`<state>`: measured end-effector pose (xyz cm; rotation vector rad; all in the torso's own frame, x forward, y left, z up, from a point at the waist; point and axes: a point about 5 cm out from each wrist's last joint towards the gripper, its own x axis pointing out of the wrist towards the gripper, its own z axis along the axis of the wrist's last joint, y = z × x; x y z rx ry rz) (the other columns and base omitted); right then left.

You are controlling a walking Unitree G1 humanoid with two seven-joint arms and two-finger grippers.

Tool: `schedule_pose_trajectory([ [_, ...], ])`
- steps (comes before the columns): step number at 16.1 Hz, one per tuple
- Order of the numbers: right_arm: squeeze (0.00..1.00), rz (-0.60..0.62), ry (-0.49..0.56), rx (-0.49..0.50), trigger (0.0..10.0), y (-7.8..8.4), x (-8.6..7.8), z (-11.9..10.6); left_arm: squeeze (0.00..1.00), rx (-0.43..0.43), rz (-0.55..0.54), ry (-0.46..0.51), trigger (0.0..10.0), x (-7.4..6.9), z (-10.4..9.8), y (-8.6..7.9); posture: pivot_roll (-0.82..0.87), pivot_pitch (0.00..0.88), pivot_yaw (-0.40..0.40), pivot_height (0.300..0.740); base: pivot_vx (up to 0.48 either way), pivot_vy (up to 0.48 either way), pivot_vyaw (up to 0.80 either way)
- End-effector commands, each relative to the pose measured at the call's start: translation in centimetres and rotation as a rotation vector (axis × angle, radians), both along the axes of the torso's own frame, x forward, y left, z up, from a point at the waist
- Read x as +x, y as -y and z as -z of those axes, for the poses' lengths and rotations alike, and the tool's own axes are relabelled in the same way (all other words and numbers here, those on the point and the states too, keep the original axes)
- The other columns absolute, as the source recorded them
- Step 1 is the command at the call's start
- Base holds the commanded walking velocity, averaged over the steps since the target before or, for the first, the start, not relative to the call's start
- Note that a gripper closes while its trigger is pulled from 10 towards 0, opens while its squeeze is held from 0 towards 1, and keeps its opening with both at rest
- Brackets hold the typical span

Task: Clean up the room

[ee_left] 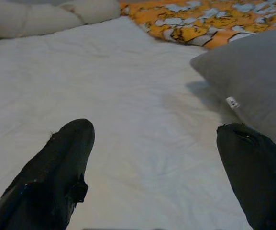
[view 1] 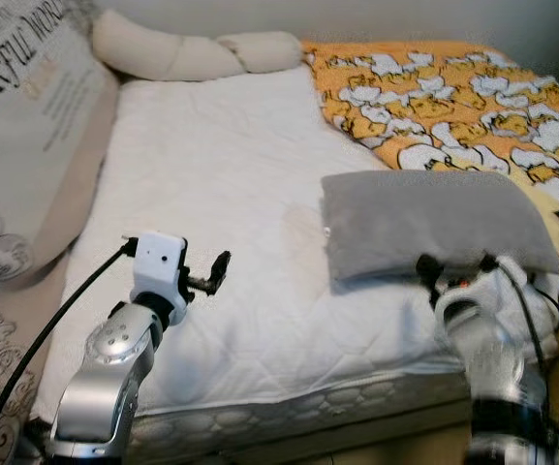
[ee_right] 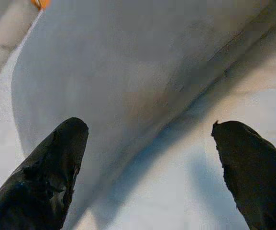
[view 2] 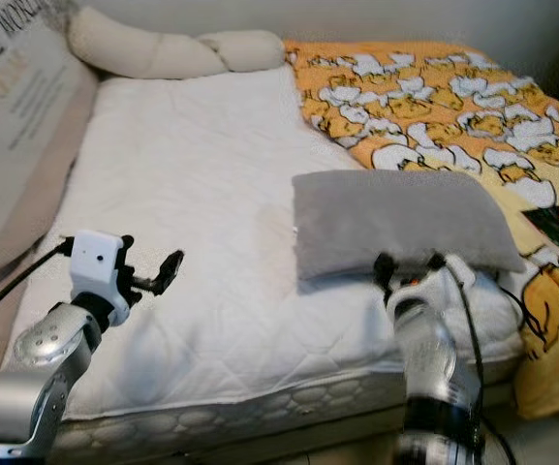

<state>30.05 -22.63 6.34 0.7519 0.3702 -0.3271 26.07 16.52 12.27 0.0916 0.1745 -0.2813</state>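
The tidying looked barely begun. The soft grey rectangular pillow (view 1: 434, 221) lay out of place across the middle of the white quilted mattress (view 1: 211, 203), toward its right side, with its far right end touching the rumpled orange-and-yellow duck-print blanket (view 1: 453, 107). The blanket was bunched over the right half of the bed and spilled down toward the foot. At the head of the bed, at about eleven o'clock in the head views, the long cream knotted bolster cushion (view 1: 192, 53) lay along the wall, and a large beige printed cushion (view 1: 27, 145) leaned at the left edge. As a judgement, the pillow and the blanket both remained to be set straight.

The right gripper (ee_right: 147, 158) was at the pillow's near edge, at about four o'clock in the left eye view. Its two black fingers were spread wide and closed on nothing, one fingertip (ee_right: 56, 158) low against the pillow's grey face, the other over the white sheet just beside the pillow's underside. The pillow sat directly ahead of it, near enough to be nearly touching, though contact could not be confirmed.

The left gripper (view 1: 211, 274) hovered over bare mattress at about half past eight, its fingers likewise wide apart and empty, with the pillow off at its two o'clock, well apart.
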Motion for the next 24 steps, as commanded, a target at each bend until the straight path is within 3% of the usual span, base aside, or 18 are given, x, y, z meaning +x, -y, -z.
schedule_pose_trajectory([
  [1,1.0,0.026,0.018,0.046,10.0,0.5,0.5,0.1,0.0,0.007,0.014,-0.012,10.0,0.1,0.0,-0.1,0.05,0.0,0.021,0.74,0.0,0.0,0.0],
  [4,1.0,0.083,0.009,0.127,10.0,2.1,2.0,0.5,0.0,0.042,0.095,-0.016,10.0,0.3,-0.4,0.2,0.09,0.0,0.032,0.74,0.0,0.0,0.0],
  [5,0.09,0.097,0.002,0.139,10.0,2.4,2.2,0.6,0.0,0.048,0.127,-0.018,10.0,0.3,-0.6,0.3,0.09,0.0,0.033,0.74,0.0,0.0,0.0],
  [6,0.0,0.133,-0.01,0.179,10.0,3.0,2.4,0.9,0.0,0.037,0.224,-0.033,10.0,0.2,-0.9,0.9,0.12,0.0,0.039,0.74,0.0,0.0,0.0],
  [10,0.0,0.194,0.046,0.242,10.0,4.2,3.1,0.1,0.0,0.062,0.495,-0.084,10.0,-0.8,-2.0,1.4,0.18,0.0,0.062,0.74,0.0,0.0,0.0],
  [14,0.0,0.21,0.035,0.225,10.0,4.8,3.1,0.0,0.0,0.1,0.559,-0.122,10.0,-1.9,-2.5,0.9,0.21,0.0,0.082,0.74,0.0,0.0,0.0],
  [18,0.0,0.256,0.021,0.199,9.7,6.0,2.8,-0.2,0.0,0.13,0.57,-0.132,10.0,-3.3,-3.7,-0.1,0.26,0.069,0.105,0.74,0.0,0.0,0.0],
  [20,0.0,0.277,0.025,0.187,5.5,6.7,2.6,-0.3,0.0,0.149,0.55,-0.104,10.0,-3.7,-5.0,-0.7,0.28,0.097,0.123,0.74,0.0,0.0,0.0],
  [21,0.0,0.28,0.031,0.181,4.7,6.9,2.6,-0.4,0.0,0.158,0.549,-0.091,10.0,-4.0,-5.5,-0.9,0.29,0.102,0.127,0.74,0.0,0.0,0.0],
  [24,0.0,0.282,0.037,0.16,3.9,7.4,2.4,-0.5,0.0,0.195,0.509,-0.076,10.0,-4.5,-6.9,-1.9,0.32,0.141,0.152,0.74,0.0,0.0,0.0],
])
